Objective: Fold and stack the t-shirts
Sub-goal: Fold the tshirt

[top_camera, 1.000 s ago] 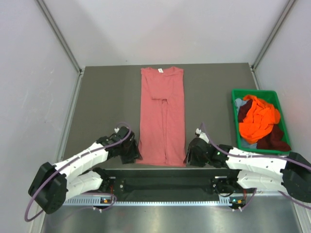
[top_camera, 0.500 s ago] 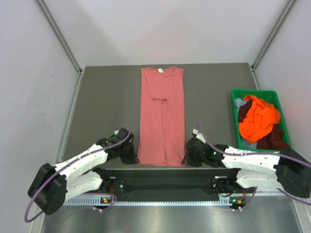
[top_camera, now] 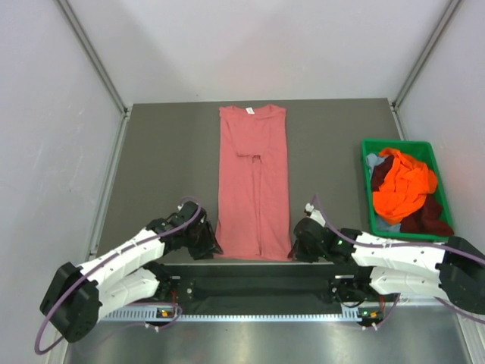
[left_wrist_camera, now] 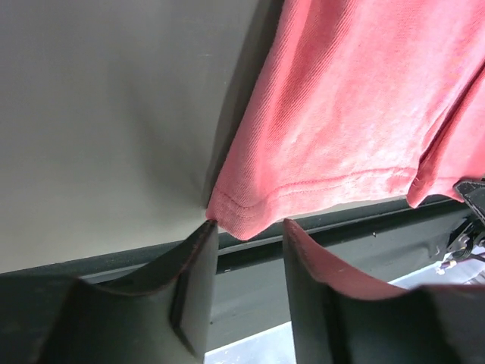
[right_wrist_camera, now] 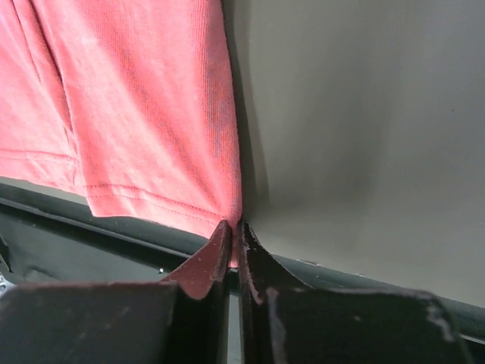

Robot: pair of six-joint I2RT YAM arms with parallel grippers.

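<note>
While its small white neck label [top_camera: 249, 111] is too tiny to read, the salmon-pink t-shirt [top_camera: 252, 182] lies flat on the bench [top_camera: 167, 167], folded into a long strip, collar far, hem near. Now the right fingers [right_wrist_camera: 220, 246] pinch the hem's right corner; the left fingers [left_wrist_camera: 203, 250] stand apart at its left corner.

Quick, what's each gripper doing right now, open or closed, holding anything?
Left gripper: open, fingers either side of the salmon-pink t-shirt hem corner, not clamped.
Right gripper: closed on the shirt's other hem corner.
</note>
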